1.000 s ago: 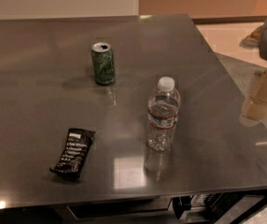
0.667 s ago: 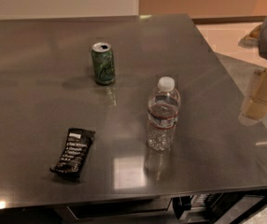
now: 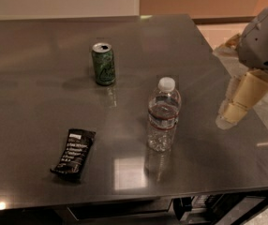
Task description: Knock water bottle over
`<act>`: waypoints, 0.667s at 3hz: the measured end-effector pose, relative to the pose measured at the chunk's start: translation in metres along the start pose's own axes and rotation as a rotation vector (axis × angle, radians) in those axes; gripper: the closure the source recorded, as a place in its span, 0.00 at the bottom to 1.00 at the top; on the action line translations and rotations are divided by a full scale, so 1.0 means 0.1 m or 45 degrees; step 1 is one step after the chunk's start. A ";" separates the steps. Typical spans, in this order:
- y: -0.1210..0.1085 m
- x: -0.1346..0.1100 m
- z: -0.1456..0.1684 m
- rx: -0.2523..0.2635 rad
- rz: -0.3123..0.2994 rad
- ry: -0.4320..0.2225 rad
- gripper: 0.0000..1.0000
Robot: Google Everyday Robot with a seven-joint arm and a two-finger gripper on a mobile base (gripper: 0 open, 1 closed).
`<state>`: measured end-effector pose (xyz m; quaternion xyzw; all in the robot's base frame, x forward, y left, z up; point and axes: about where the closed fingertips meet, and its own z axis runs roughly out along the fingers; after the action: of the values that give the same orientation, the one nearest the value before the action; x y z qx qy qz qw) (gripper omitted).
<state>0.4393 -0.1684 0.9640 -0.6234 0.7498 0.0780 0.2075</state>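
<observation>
The water bottle [image 3: 163, 116] stood upright near the front of the grey table [image 3: 31, 107], with a green can [image 3: 103, 63] behind it and a dark wrapper [image 3: 74, 153] lying nearby. The gripper [image 3: 231, 112] hung over the table's right edge, apart from the bottle; it was open and empty.

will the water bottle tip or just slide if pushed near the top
Likely tips: the water bottle stands upright, tall and narrow on a small base. The glossy table may let it slide if pushed low. Once down, its round body would probably roll. The gripper hangs to its right, apart from it.
</observation>
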 end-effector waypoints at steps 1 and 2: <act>0.14 -0.24 0.19 -0.088 -0.015 -0.160 0.00; 0.31 -0.46 0.32 -0.168 -0.026 -0.280 0.00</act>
<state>0.4224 -0.1083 0.9490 -0.6310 0.7093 0.1928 0.2479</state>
